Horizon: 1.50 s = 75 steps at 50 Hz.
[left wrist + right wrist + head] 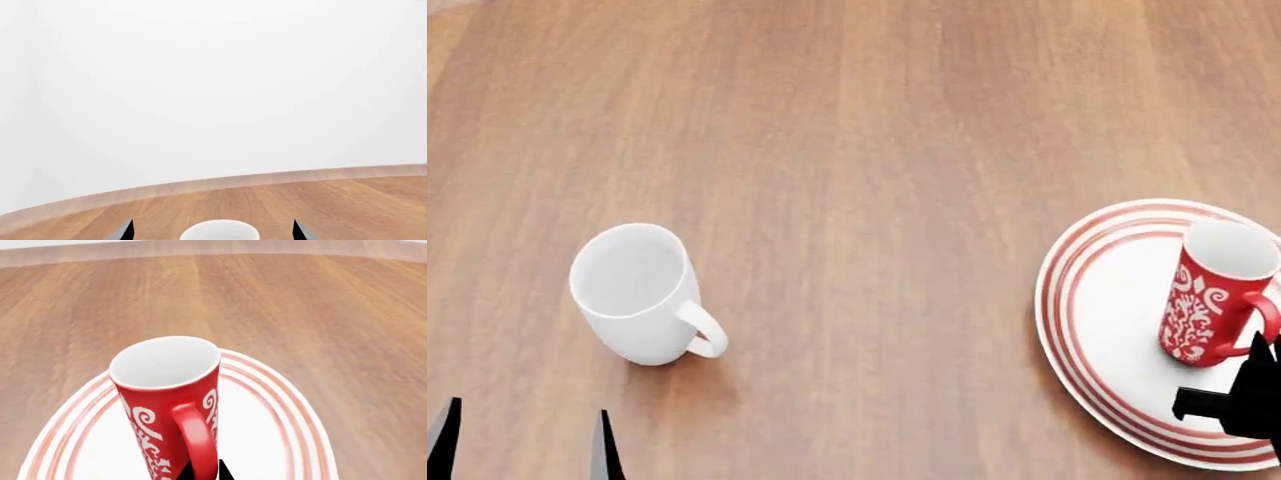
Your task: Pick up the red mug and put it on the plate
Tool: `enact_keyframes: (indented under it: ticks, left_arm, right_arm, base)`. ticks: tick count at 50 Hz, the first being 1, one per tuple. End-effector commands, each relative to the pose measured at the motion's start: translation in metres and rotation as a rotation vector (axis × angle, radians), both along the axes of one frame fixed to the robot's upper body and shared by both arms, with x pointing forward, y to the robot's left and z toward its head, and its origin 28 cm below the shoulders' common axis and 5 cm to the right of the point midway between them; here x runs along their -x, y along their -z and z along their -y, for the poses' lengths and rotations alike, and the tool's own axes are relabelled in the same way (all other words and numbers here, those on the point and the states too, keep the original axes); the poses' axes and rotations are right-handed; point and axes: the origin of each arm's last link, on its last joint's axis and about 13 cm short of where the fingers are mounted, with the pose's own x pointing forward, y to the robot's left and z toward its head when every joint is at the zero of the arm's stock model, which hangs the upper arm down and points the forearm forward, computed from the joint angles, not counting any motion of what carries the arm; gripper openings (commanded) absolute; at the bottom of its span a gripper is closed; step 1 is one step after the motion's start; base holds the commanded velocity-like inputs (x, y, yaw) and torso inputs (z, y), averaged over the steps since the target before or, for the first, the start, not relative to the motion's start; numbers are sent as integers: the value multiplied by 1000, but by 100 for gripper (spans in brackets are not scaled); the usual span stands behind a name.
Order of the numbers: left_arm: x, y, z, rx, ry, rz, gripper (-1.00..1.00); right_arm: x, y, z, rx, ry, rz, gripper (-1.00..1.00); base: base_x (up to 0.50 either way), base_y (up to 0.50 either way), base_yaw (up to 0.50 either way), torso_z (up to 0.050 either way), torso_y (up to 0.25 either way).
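Note:
The red mug (1208,300) with white swirls stands upright on the plate (1094,300), a white plate with red rings at the right of the head view. My right gripper (203,472) is at the mug's near side, its two dark tips pressed against either side of the red handle (195,440). In the head view the right gripper (1241,395) shows as a dark shape just below the mug. My left gripper (523,445) is open at the lower left, holding nothing.
A plain white mug (641,295) stands upright on the wooden table (868,150), just beyond my left gripper (213,232); its rim (220,231) shows between the spread tips. The table's far edge (220,182) meets a white wall.

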Motion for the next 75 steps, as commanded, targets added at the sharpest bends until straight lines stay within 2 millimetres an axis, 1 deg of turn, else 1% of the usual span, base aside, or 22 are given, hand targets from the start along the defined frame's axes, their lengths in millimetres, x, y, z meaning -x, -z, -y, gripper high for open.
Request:
enact_keyframes:
  ticks: [1, 7, 8, 14, 24, 29, 34, 42, 50, 57, 75]
  left_arm:
    - [0, 0, 0, 1, 2, 2, 100]
    - [0, 0, 0, 1, 2, 3, 100]
    - [0, 0, 0, 1, 1, 2, 100]
    - [0, 0, 0, 0, 2, 4, 100]
    - [0, 0, 0, 0, 2, 6, 100]
    - [0, 0, 0, 0, 3, 7, 100]
    - [0, 0, 0, 1, 2, 7, 100]
    - [0, 0, 0, 2, -2, 9, 100]
    - [0, 0, 0, 3, -1, 13, 100]
    - [0, 0, 0, 5, -3, 19, 100]
    - [0, 0, 0, 7, -1, 24, 100]
  right_arm:
    - [0, 7, 0, 6, -9, -23, -100]
    - [0, 6, -1, 13, -17, -33, -100]
    - [0, 6, -1, 15, -21, -35, 100]
    - [3, 6, -3, 10, -48, -44, 100]
    - [7, 12, -3, 4, -83, -59, 100]
    - [9, 11, -1, 1, -80, -60, 100]
    - [16, 7, 4, 1, -66, -32, 100]
    - [32, -9, 12, -26, -27, 75, 100]
    - [42, -17, 13, -13, -28, 107, 100]
    - [47, -27, 8, 3, -62, 141, 100]
    - [65, -70, -8, 45, -164, 281, 100]
  base:
    - [0, 0, 0, 0, 0]
    - [0, 0, 0, 0, 0]
    - [0, 0, 0, 0, 0]
    - [0, 0, 0, 0, 0]
    - [0, 0, 0, 0, 0]
    - [0, 0, 0, 0, 0]
    - [0, 0, 0, 0, 0]
    - [0, 0, 0, 0, 0]
    - [0, 0, 0, 0, 0]
    - [0, 0, 0, 0, 0]
    - [0, 0, 0, 0, 0]
